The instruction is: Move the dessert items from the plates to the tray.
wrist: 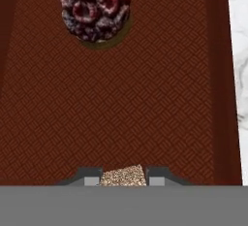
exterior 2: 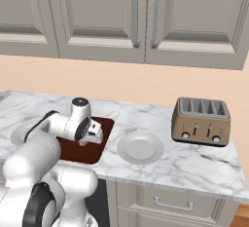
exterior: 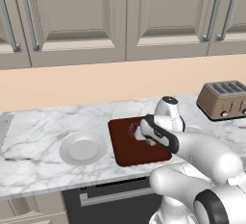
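A white marble counter (exterior: pixel 43 131) runs under the cabinets. A dark red tray (exterior: pixel 126 150) lies near its front edge. One white plate (exterior: pixel 82 148) sits just beside the tray on the left, another plate (exterior 2: pixel 141 147) on the right. A brown toaster (exterior 2: pixel 201 122) stands toward the right end, nearer the back wall.
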### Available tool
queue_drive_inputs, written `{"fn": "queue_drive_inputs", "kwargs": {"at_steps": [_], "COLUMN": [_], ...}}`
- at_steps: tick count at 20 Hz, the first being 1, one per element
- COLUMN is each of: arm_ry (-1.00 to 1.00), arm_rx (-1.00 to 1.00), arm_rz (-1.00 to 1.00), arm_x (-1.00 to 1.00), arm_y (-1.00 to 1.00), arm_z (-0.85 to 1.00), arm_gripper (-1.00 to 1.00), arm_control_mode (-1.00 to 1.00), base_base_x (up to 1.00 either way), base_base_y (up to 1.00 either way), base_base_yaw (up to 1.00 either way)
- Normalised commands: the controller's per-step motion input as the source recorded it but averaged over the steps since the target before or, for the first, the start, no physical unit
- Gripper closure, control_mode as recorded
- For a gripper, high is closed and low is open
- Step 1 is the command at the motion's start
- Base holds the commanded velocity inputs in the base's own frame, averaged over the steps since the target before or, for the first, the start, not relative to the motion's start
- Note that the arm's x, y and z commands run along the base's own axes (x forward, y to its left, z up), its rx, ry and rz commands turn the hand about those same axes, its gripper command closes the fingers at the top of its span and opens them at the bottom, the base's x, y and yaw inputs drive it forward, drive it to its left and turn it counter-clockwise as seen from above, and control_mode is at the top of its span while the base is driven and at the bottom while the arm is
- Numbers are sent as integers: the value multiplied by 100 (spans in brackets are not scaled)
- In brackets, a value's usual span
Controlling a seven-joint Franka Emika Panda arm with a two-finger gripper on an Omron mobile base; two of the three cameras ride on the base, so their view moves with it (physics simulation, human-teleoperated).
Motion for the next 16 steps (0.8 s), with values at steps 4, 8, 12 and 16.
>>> {"fn": "queue_drive_inputs", "kwargs": {"at_steps": [4,8,12,16], "arm_ry": [0,0,1,2], "arm_rx": [-3,-3,-2,-2], "arm_rz": [0,0,0,0], "arm_x": [9,16,2,0], "arm_y": [19,12,4,2], "arm_z": [-45,-51,-52,-24], "arm_gripper": [100,100,100,100], "arm_control_mode": [-100,-100,-100,-100], "base_base_x": [0,0,0,0], "base_base_y": [0,0,0,0], "base_base_yaw": [0,0,0,0]}}
